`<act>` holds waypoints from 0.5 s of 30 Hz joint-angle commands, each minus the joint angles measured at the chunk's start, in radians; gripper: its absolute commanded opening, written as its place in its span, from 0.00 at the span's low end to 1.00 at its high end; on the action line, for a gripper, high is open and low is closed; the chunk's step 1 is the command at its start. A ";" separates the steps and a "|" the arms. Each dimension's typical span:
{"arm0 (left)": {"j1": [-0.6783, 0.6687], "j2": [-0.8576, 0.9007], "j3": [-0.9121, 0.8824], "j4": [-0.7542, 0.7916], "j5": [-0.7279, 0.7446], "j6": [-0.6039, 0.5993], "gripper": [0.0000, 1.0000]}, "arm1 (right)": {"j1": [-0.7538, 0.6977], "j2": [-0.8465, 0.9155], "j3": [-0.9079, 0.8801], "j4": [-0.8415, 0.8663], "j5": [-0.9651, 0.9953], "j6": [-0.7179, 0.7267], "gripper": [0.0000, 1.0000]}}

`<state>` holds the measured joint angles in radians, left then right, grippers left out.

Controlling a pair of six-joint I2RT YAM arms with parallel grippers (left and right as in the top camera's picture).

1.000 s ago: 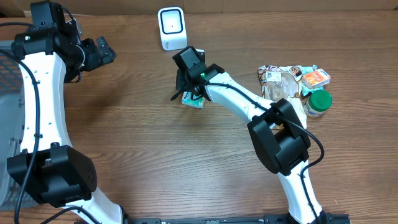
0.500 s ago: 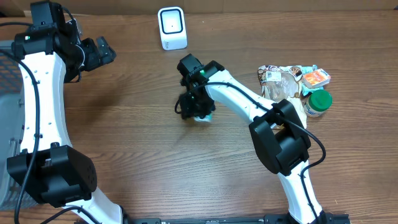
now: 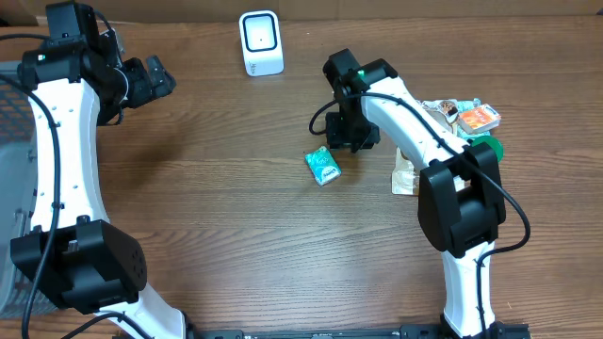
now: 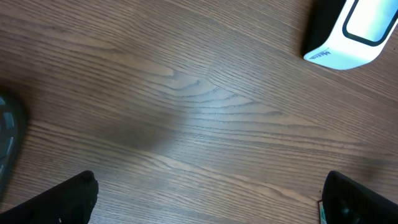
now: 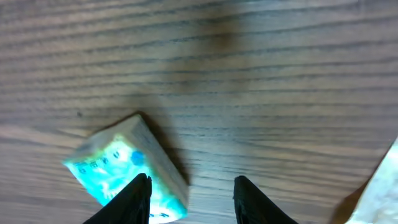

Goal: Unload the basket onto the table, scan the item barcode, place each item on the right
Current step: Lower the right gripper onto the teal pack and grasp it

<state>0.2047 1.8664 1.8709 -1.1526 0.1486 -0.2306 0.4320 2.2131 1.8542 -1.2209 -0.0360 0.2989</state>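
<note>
Packet [image 3: 322, 166] lies loose on the desk [image 3: 236, 235], our right pincer [image 5: 191, 198] and left pincer [image 3: 155, 80] spread empty; next, we judge, grasp it for the scanner [image 3: 261, 42].

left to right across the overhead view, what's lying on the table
white scanner → teal packet → snack bag → orange packet. The green-lidded jar overlaps the orange packet's span, so it's left unordered.
</note>
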 commanded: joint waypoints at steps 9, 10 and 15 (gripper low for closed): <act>-0.002 0.011 0.003 0.000 -0.002 0.010 0.99 | -0.018 0.028 -0.007 -0.024 -0.221 -0.277 0.41; -0.002 0.011 0.003 0.000 -0.002 0.010 1.00 | -0.032 0.028 -0.023 -0.022 -0.232 -0.278 0.40; -0.002 0.011 0.003 0.000 -0.002 0.010 1.00 | -0.083 0.028 -0.121 0.033 -0.323 -0.278 0.37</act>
<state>0.2047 1.8664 1.8709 -1.1526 0.1486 -0.2306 0.3885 2.2326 1.7977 -1.2259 -0.2661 0.0376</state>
